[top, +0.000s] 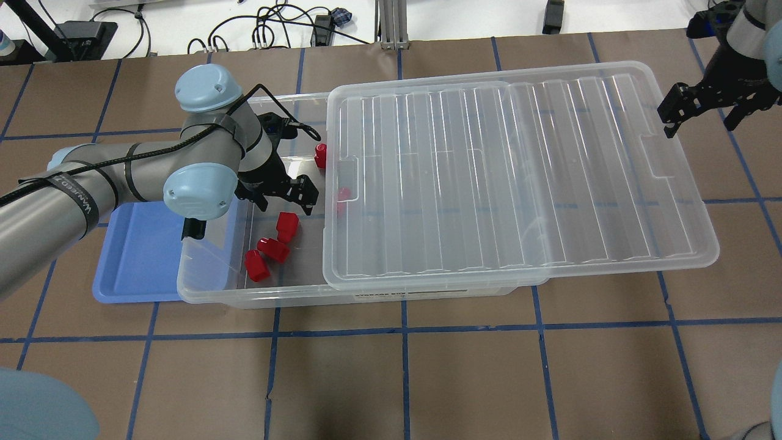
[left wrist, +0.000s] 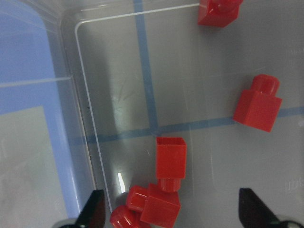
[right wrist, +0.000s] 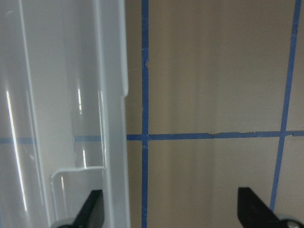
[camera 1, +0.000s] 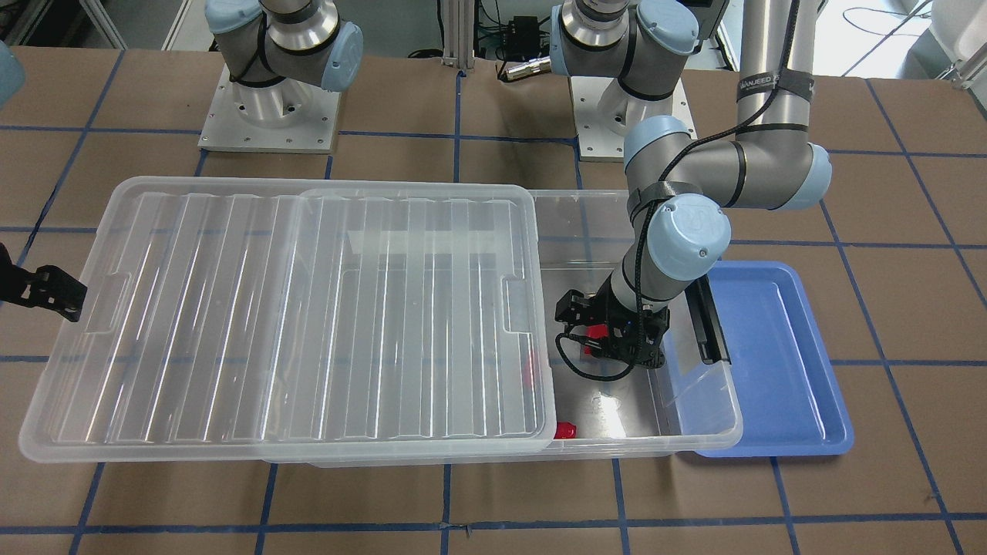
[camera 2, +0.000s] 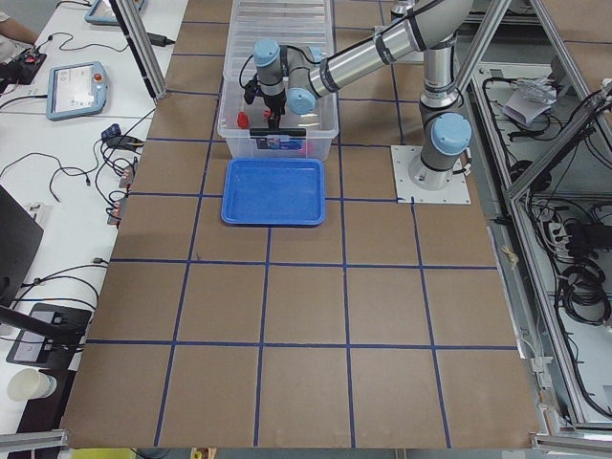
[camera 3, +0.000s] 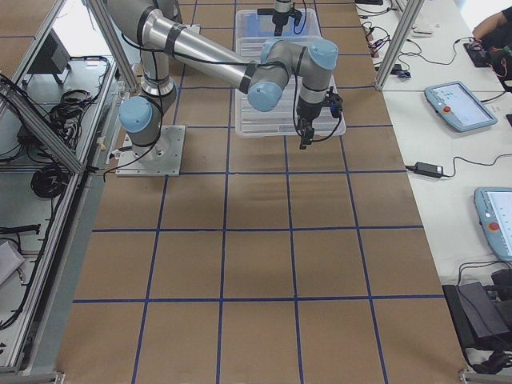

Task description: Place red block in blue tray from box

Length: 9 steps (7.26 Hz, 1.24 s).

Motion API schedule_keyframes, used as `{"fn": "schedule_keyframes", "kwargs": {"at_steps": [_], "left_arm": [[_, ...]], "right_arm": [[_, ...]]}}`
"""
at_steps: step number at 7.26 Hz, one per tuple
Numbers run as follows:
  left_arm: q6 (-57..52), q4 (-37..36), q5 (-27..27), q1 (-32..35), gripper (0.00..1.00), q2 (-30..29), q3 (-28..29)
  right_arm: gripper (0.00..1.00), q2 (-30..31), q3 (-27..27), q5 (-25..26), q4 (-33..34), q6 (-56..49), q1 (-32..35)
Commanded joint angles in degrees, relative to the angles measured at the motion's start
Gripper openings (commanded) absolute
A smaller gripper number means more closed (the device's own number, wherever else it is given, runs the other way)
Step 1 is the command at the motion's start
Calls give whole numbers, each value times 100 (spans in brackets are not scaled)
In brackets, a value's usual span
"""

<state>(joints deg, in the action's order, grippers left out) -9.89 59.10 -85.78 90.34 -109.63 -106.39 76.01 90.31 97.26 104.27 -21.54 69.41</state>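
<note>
Left pincer (left wrist: 173, 211) released, over red block (left wrist: 171, 158) in box (top: 208, 297). Neighbour blocks (left wrist: 159, 205) touching at 6 o'clock: closing may catch two. Right pincer (right wrist: 173, 211) released too, idle.

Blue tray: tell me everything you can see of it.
The blue tray is a shallow, light-blue rectangle that looks like plastic, with rounded corners and a raised rim. It lies flat on the brown table at the short end of the clear box. In the front-facing and overhead views, the box's rim hides the tray's edge on that side. Whether the two touch cannot be told. Nothing lies in the tray.
</note>
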Motion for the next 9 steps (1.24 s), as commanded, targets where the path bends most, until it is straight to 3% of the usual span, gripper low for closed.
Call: {"fn": "schedule_keyframes", "kwargs": {"at_steps": [1, 3, 4, 5, 6, 7, 9], "left_arm": [[82, -29, -9, -87, 100, -68, -196], [459, -135, 0, -78, 100, -164, -312], [461, -362, -44, -69, 88, -269, -364], [400, -408, -45, -60, 69, -296, -374], [400, -408, -105, -8, 12, -227, -374], [443, -486, -367, 19, 0, -182, -330], [444, -487, -361, -7, 0, -16, -286]], "right_arm": [[100, 290, -4, -14, -91, 9, 2], [100, 624, 13, -49, -292, 62, 28], [100, 721, 22, -32, -398, 71, 28], [100, 714, 109, -40, -495, 71, 28], [100, 705, 110, -14, -574, 71, 28], [100, 679, 110, 12, -575, 62, 20], [100, 678, 110, 21, -566, 62, -7]]}}
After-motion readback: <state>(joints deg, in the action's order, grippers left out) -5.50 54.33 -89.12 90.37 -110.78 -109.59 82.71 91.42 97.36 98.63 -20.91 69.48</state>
